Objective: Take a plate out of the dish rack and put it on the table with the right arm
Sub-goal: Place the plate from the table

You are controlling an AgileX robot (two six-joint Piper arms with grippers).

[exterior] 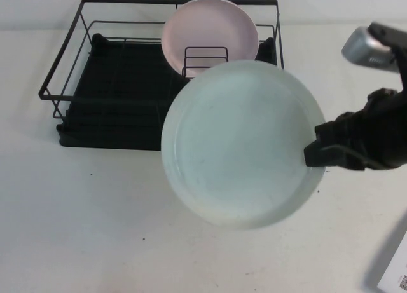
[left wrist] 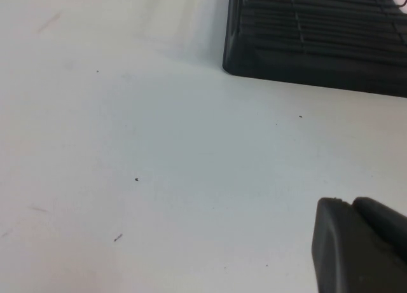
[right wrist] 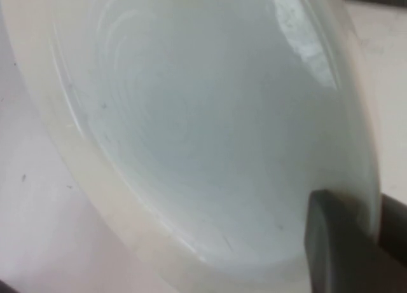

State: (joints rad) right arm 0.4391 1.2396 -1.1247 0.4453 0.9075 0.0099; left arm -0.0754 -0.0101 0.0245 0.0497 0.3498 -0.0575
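The table is white and flat and fills most of the frame. It has tiny dark specks and a few faint scuffs. Along the top edge of the high view, a paler strip runs behind it; I cannot tell if that is a wall. In the lower right corner lies a white sheet with a small black printed patch. The light is soft and even.
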